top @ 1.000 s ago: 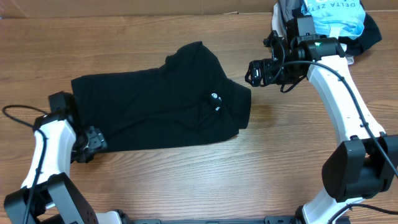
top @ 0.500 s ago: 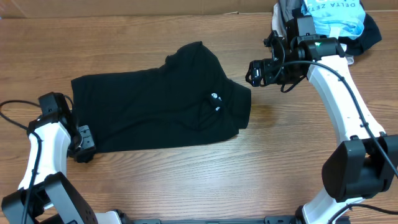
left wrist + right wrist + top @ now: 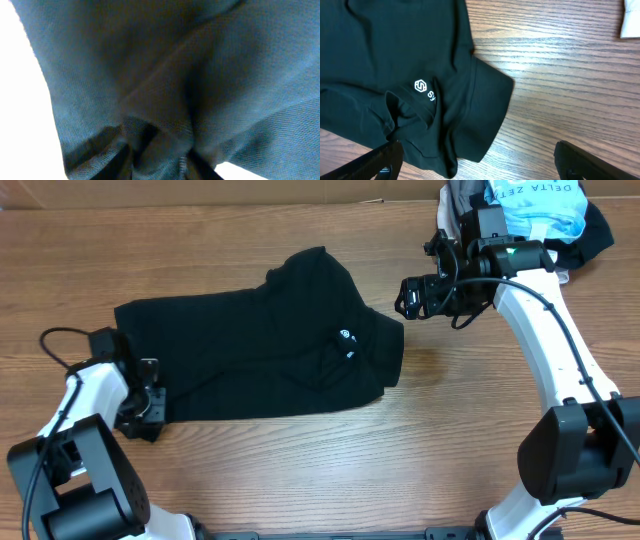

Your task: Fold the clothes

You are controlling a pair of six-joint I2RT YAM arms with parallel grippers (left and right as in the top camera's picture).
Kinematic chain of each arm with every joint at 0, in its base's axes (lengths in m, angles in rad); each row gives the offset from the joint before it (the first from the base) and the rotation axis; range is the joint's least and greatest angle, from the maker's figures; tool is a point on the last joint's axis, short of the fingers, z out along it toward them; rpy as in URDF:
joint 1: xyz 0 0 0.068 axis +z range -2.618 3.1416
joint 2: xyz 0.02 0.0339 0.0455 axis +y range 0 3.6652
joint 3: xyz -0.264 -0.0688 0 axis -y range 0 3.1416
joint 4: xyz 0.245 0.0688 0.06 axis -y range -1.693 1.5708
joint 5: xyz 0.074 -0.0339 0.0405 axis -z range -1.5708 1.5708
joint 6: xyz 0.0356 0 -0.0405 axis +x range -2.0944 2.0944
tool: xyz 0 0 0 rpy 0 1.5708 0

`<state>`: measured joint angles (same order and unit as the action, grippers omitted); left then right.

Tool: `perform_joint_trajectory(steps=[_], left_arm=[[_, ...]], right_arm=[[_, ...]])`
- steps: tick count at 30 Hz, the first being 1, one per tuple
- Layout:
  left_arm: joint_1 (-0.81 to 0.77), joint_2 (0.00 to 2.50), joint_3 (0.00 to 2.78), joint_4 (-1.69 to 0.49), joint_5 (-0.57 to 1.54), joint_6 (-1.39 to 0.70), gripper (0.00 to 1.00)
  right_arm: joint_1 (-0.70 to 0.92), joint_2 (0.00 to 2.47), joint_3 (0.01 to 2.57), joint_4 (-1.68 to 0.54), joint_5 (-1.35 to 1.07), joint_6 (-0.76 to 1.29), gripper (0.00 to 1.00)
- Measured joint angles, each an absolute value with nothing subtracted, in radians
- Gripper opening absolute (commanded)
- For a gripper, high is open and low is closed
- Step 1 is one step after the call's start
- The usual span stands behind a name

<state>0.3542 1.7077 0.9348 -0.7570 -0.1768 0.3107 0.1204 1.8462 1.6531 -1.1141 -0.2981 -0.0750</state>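
Observation:
The clothes, a black T-shirt (image 3: 260, 350), lie spread flat across the middle of the wooden table, with a small white logo (image 3: 346, 337) near the right end. My left gripper (image 3: 150, 398) is at the shirt's lower-left corner. In the left wrist view the fabric (image 3: 175, 65) fills the frame and bunches into a pinch in my left gripper (image 3: 160, 162), which is closing on it. My right gripper (image 3: 405, 297) hovers just right of the shirt's upper right edge. It stands wide open (image 3: 485, 165) over bare wood beside the shirt, holding nothing.
A pile of other garments sits at the back right corner, a light-blue one (image 3: 540, 205) on top of a dark one (image 3: 598, 225). A white cloth edge (image 3: 631, 20) shows at the top right of the right wrist view. Bare wood (image 3: 450, 430) lies right of the shirt.
My left arm came down at the shirt's lower-left corner, and its jaws are closing onto the fabric. The right arm and the shirt's shape are unchanged.

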Motion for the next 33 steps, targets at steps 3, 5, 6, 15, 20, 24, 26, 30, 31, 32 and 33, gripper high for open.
perform_joint_trajectory(steps=[3,5,6,15,20,24,26,30,31,32,33], left_arm=[[0.319,1.708,0.941,-0.755,-0.196,0.323,0.04],[0.303,1.708,0.958,-0.757,-0.214,0.322,0.04],[0.298,1.708,0.971,-0.759,-0.225,0.320,0.04],[0.289,1.708,1.120,-0.804,-0.373,0.245,0.30],[0.289,1.708,1.129,-0.768,-0.429,0.226,0.43],[0.289,1.708,1.130,-0.717,-0.450,0.222,0.43],[0.289,1.708,1.131,-0.712,-0.454,0.216,0.45],[0.289,1.708,1.132,-0.716,-0.440,0.191,0.49],[0.289,1.708,1.133,-0.721,-0.425,0.186,0.46],[0.289,1.708,1.136,-0.730,-0.405,0.184,0.44],[0.289,1.708,1.142,-0.745,-0.379,0.181,0.43]], right_arm=[[0.120,1.846,1.653,-1.114,-0.299,-0.075,1.00],[0.120,1.846,1.653,-1.114,-0.298,-0.075,1.00],[0.120,1.846,1.653,-1.114,-0.298,-0.075,1.00],[0.120,1.846,1.653,-1.118,-0.298,-0.075,1.00],[0.120,1.846,1.653,-1.124,-0.297,-0.075,1.00],[0.120,1.846,1.653,-1.126,-0.297,-0.075,1.00],[0.120,1.846,1.653,-1.127,-0.296,-0.075,1.00],[0.120,1.846,1.653,-1.129,-0.296,-0.075,1.00],[0.120,1.846,1.653,-1.127,-0.296,-0.075,1.00],[0.120,1.846,1.653,-1.124,-0.296,-0.075,1.00],[0.120,1.846,1.653,-1.116,-0.296,-0.075,1.00]])
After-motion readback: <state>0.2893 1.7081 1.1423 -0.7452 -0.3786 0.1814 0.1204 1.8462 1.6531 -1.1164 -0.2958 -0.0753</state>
